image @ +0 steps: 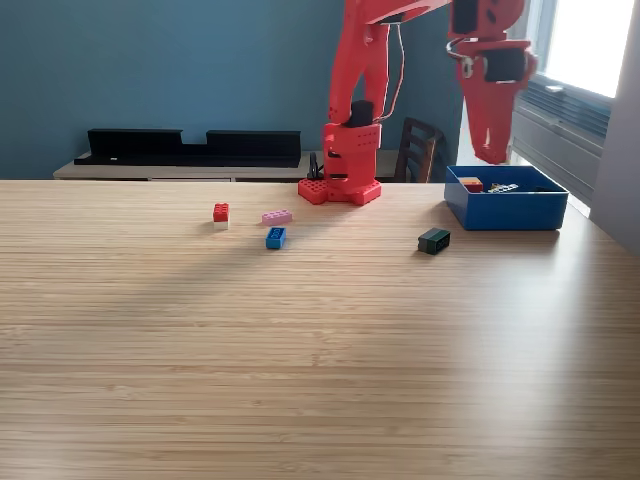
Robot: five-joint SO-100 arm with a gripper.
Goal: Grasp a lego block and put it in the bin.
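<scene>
1. The red arm stands at the desk's far edge, bent over toward the exterior view's right.
2. Its tool hangs above the bin, tip down; I cannot tell whether it is spread or pressed together, or holding anything.
3. The blue bin sits at the far right with a few small pieces inside.
4. 4 blocks lie on the desk: red, pink, blue, and dark green near the bin.
</scene>
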